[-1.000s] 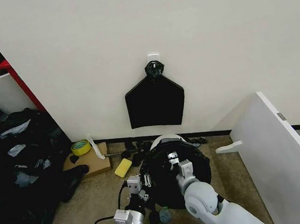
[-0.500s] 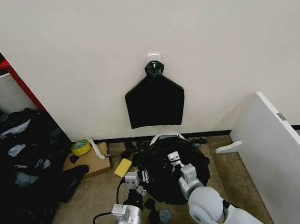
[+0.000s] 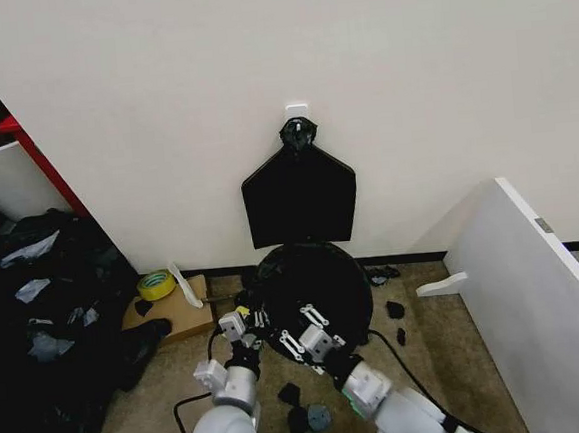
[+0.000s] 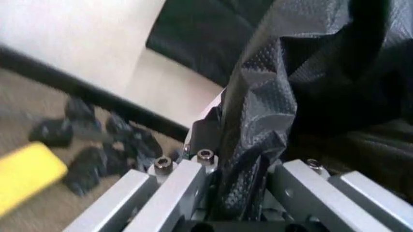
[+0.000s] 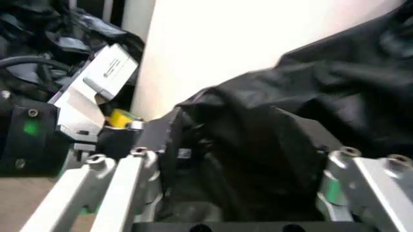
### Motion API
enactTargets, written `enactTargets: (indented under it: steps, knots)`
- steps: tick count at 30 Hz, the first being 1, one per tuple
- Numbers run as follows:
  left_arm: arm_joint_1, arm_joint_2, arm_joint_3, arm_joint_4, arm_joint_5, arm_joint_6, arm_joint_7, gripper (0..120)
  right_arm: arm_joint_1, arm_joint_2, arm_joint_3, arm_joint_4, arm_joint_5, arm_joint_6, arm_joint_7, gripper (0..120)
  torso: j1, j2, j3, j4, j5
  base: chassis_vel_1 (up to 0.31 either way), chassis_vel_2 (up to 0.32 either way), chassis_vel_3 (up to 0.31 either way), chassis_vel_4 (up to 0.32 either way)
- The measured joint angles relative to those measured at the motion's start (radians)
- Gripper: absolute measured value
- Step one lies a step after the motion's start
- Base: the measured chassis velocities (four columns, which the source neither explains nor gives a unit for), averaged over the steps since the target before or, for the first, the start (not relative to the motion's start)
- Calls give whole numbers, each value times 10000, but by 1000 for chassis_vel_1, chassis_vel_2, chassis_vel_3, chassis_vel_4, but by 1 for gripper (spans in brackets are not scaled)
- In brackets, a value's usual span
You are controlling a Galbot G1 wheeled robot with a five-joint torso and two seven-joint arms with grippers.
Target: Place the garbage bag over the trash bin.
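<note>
The black garbage bag [image 3: 310,280] bulges as a round dark mass on the floor by the wall, and the trash bin is hidden under it. My left gripper [image 3: 240,324] is at the bag's near left edge, shut on a fold of the bag [image 4: 258,140] that runs between its fingers [image 4: 174,186]. At the near edge sits my right gripper [image 3: 304,333]; its fingers [image 5: 106,183] stand wide apart, open, with bag film [image 5: 258,145] bulking between them.
A second black bag [image 3: 300,201] hangs from a wall hook above. A white board [image 3: 537,297] leans at the right. At the left lie a yellow tape roll [image 3: 155,284] on cardboard [image 3: 182,315], a dark pile [image 3: 37,317] and a white tub [image 3: 6,179]. Black scraps [image 3: 392,311] dot the carpet.
Both arms have moved. The bag has risen and spread, now covering the white bin rim that showed before. The left gripper has shifted left and down.
</note>
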Motion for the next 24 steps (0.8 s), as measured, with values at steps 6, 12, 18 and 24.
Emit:
enactTargets:
  steps: [6, 12, 18, 24]
  knots:
    - [-311, -68, -58, 15, -924, 847, -369, 1, -633, -232, 651, 602, -1055, 174, 891, 74, 0, 0, 0, 2, 1, 0, 0, 0, 0]
    - [-436, -96, -166, -143, -1259, 1509, -817, 1, -922, -285, 932, 1068, -1891, -702, 2217, 95, 0, 0, 0, 3, 1, 0, 0, 0, 0]
    - [-396, -29, -211, -251, -1316, 1617, -906, 1, -1037, -458, 742, 1342, -1205, -1439, 2418, 100, 0, 0, 0, 2, 1, 0, 0, 0, 0]
    - [-120, 16, 54, -456, -538, 1036, -395, 1, -476, -415, 4, 1530, 1737, -2094, 1065, 99, 0, 0, 0, 3, 0, 0, 0, 0, 0]
